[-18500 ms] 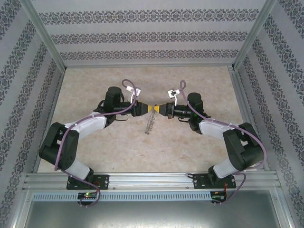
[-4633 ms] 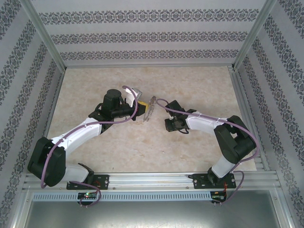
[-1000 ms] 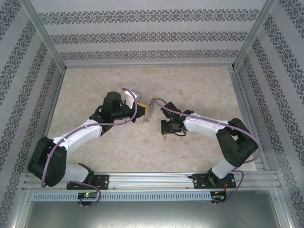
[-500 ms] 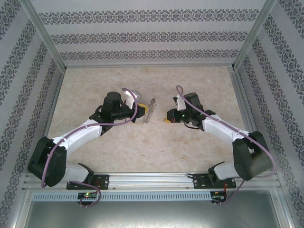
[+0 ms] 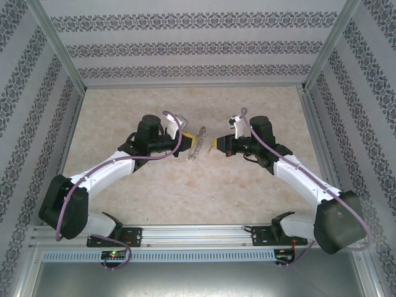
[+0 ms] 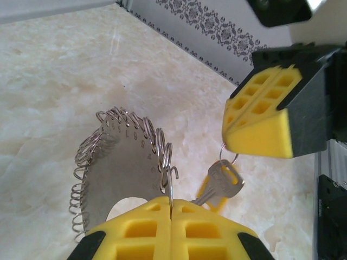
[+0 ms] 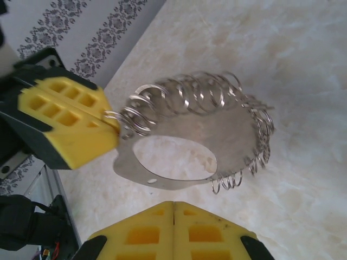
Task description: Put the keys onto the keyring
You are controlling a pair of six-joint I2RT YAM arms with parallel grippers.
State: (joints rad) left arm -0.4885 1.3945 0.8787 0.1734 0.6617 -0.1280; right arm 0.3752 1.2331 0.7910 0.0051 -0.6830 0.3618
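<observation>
Left wrist view: my left end effector (image 6: 171, 208) clenches the large silvery loop-fringed metal keyring (image 6: 124, 173) edge-up above the surface (image 6: 54, 81), presenting its loops to my right end effector (image 6: 234, 125), which pinches the tiny silvery-headed metal key (image 6: 223, 183) dangling just beside, seemingly for threading.

Satin grey metal plate of keyring (image 7: 233, 141), shiny wire loops — key (image 6: 225, 181) silvery metal; tabletop (image 5: 185, 192) smooth, marble-look, faint sheen.

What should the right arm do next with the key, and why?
Probably ease the right gripper toward the left gripper, bringing the key up to the rim of the keyring. Both are shut; the key hangs just short of the keyring, not yet threaded.
</observation>
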